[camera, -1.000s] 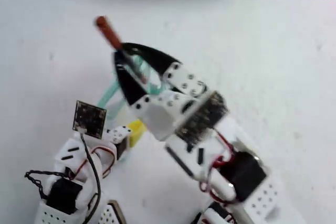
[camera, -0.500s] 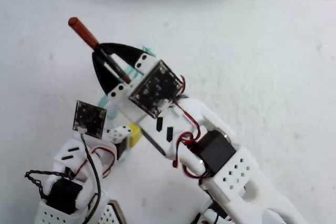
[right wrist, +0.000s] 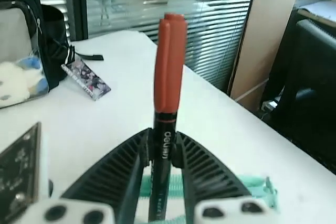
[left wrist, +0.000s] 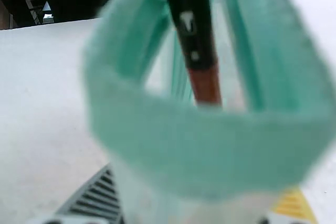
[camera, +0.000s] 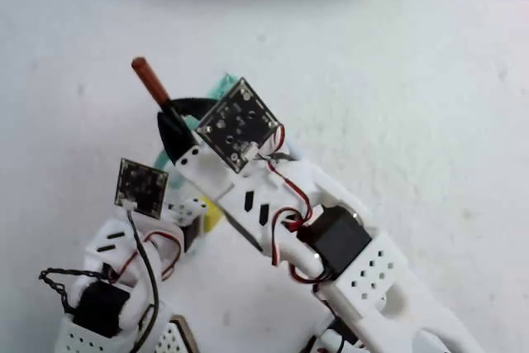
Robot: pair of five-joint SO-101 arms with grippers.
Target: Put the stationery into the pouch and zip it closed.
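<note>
My right gripper (camera: 175,124) is shut on a black pen with a red cap (camera: 150,80), holding it tilted with the cap up and to the left. In the right wrist view the pen (right wrist: 167,98) stands between the black ribbed fingers (right wrist: 210,174). Under it sits the clear pouch with a teal edge (camera: 223,83). Seen from the left wrist, the teal rim (left wrist: 199,153) forms an open loop and the pen (left wrist: 192,35) points down into it. My left gripper (camera: 197,214) holds the pouch low at its near side, with a ribbed finger (left wrist: 89,205) showing below the rim.
One ribbed finger of the left gripper is yellow. The white table (camera: 397,80) stretches wide to the right and back. Far off, a black bag (right wrist: 52,24) and a small card (right wrist: 86,80) sit on the table.
The right gripper swung left with the pen, then dropped and turned its wrist so the pen now sits lower, over the pouch's opening. The left arm has kept still.
</note>
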